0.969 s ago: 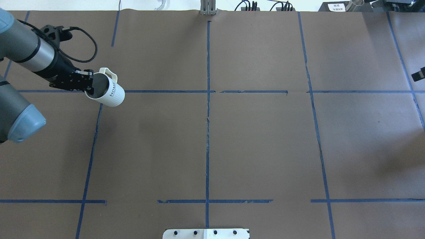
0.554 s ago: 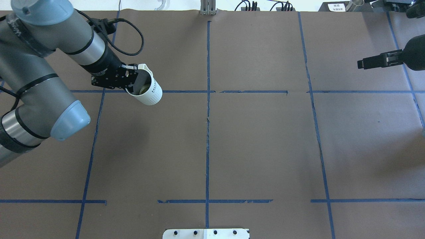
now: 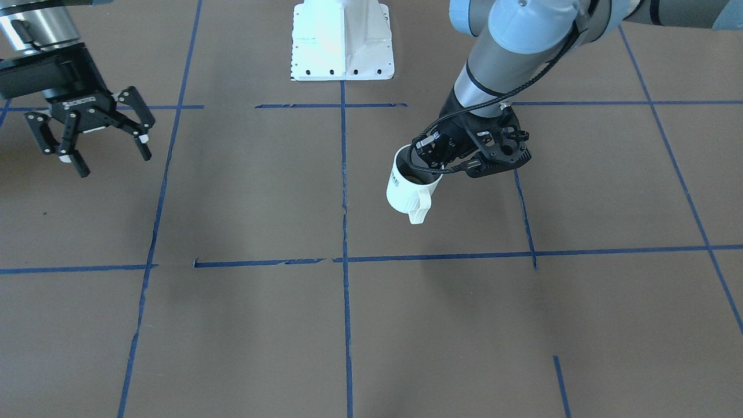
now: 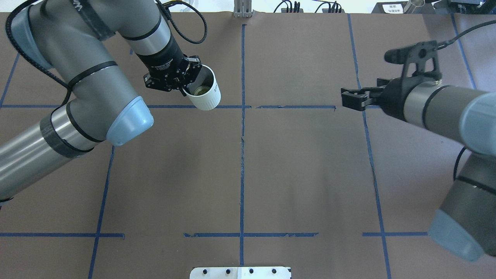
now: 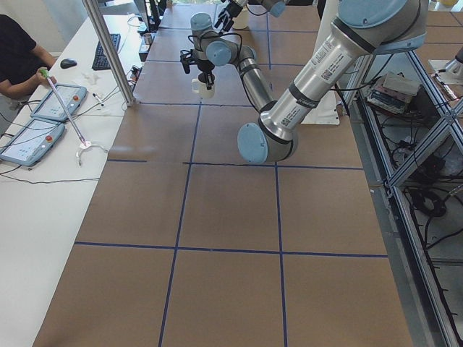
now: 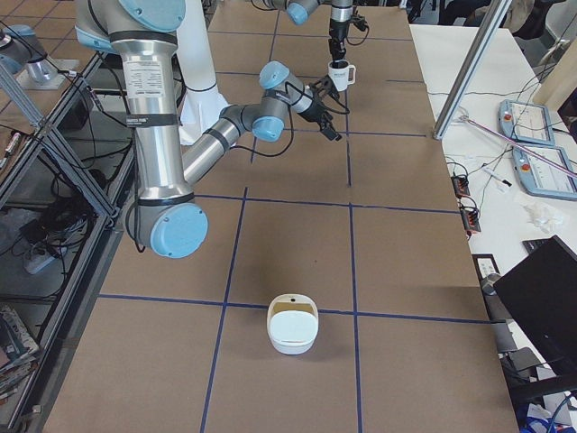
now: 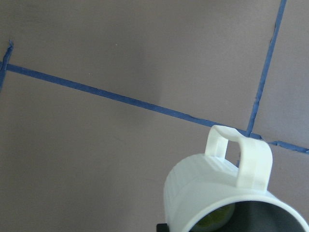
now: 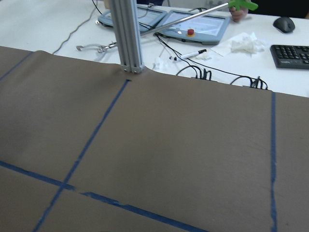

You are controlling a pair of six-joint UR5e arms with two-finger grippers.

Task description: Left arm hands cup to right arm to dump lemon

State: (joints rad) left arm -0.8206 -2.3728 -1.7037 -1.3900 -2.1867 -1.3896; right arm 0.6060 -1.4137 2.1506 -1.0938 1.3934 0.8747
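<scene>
cup rim-clamped in left gripper, up off the brown-paper table; right gripper splayed wide, well apart; lemon inside clearest from left wrist, 1 white bowl only in right-side view; blue tape grid all over

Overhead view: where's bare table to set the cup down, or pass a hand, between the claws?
Bare: both middle squares of the table flanking the centre tape line, bordered by the cup in the left claw, the open right claw and the base plate. Crowded: the outer squares, overhung by the left arm and right arm.
</scene>
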